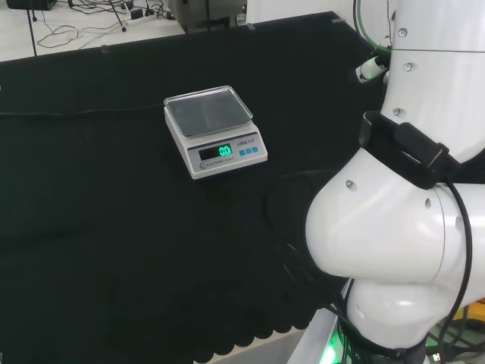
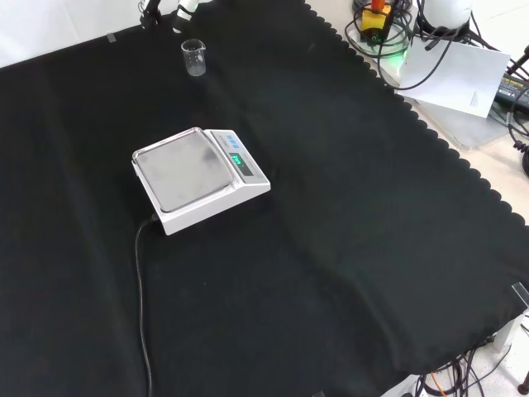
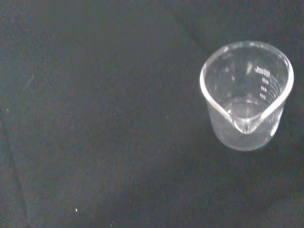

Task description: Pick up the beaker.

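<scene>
A small clear glass beaker [image 2: 193,58] stands upright on the black cloth near the top of the front view. In the wrist view the beaker [image 3: 246,95] is close below the camera, with its spout toward the camera and nothing visible inside it. A small part of the hand [image 2: 187,7] shows at the top edge of the front view, just above the beaker and apart from it. In the head view a bit of the hand [image 1: 369,69] pokes out from behind the arm's white links. Nothing is held.
A white scale [image 2: 198,178] with a metal pan and a lit green display sits mid-cloth, also seen in the head view [image 1: 216,129]. Its cable [image 2: 140,289] runs toward the cloth's near edge. Papers and cables [image 2: 455,74] lie past the scalloped cloth edge.
</scene>
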